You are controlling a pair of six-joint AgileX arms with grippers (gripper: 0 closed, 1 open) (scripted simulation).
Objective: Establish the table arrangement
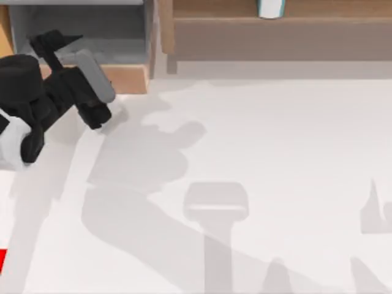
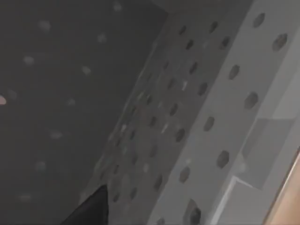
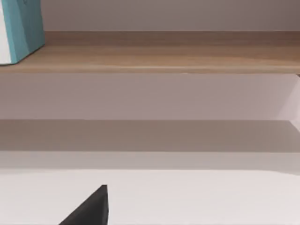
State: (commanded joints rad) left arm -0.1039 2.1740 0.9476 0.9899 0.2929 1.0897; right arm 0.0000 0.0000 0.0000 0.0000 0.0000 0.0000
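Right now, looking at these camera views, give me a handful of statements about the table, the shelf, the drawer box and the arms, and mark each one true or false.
1. The left pincer reaches over the drawer box at the table's far left. True.
2. A teal and white item stands on the wooden shelf. True.
3. The shelf lies flat on the table with no gap beneath it. False: the right wrist view shows open space under the board.
4. The drawer box sits at the table's right side. False: it is at the far left.
5. The drawer box has a grey inside. True.
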